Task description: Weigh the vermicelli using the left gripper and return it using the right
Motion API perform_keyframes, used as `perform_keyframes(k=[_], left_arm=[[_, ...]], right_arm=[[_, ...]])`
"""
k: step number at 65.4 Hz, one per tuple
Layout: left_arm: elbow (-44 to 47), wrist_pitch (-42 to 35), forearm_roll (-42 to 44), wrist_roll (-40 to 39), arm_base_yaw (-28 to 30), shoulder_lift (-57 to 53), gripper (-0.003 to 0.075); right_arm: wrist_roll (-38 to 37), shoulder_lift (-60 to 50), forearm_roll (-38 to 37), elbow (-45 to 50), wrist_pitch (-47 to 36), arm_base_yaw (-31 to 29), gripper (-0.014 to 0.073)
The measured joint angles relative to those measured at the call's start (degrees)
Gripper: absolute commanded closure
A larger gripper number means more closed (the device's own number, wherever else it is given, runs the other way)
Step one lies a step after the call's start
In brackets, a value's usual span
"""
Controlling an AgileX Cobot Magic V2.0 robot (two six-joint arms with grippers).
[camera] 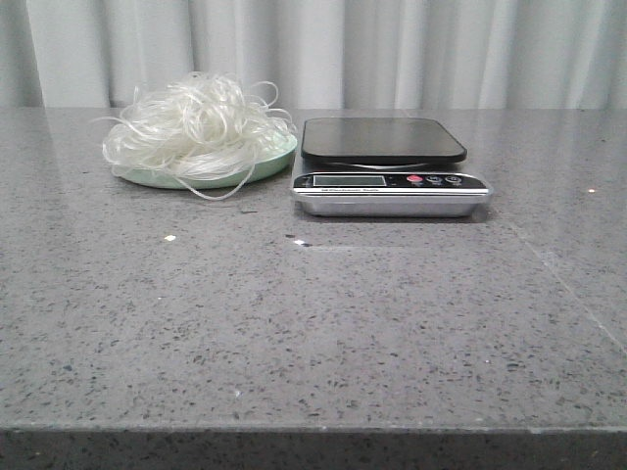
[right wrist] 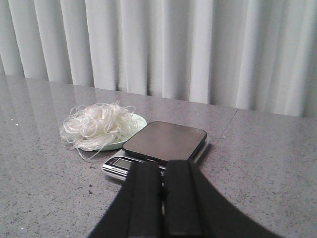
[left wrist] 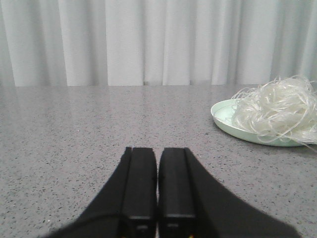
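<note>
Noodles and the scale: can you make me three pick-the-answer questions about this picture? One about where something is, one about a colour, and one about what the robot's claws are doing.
1. Where is the vermicelli?
A. On the scale's platform
B. On the plate
C. Loose on the table

2. What colour is the plate?
A. Pale green
B. Red
C. Black

3. How are the two grippers?
A. Both wide open
B. One is holding noodles
C. Both shut and empty

Answers:
1. B: the white tangle sits piled on the plate, to the left of the scale, whose dark platform is bare.
2. A: its rim shows pale green under the noodles.
3. C: in each wrist view, the left gripper and the right gripper have their fingers pressed together with nothing between them.
</note>
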State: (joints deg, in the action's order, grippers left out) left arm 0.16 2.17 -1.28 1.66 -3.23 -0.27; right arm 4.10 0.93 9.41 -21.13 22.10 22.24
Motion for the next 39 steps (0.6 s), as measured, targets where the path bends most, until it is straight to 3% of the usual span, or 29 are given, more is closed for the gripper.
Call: perform_keyframes(k=[22, 39], left_arm=[[0.0, 0.0, 0.0, 0.0, 0.0, 0.0, 0.0587], [0.0, 0.0, 0.0, 0.0, 0.0, 0.0, 0.0587]], right_arm=[[0.0, 0.0, -0.1, 1.2, -0.3, -0.5, 0.0427], [0.0, 0.0, -4.3, 9.6, -6.5, -14.2, 0.0427]])
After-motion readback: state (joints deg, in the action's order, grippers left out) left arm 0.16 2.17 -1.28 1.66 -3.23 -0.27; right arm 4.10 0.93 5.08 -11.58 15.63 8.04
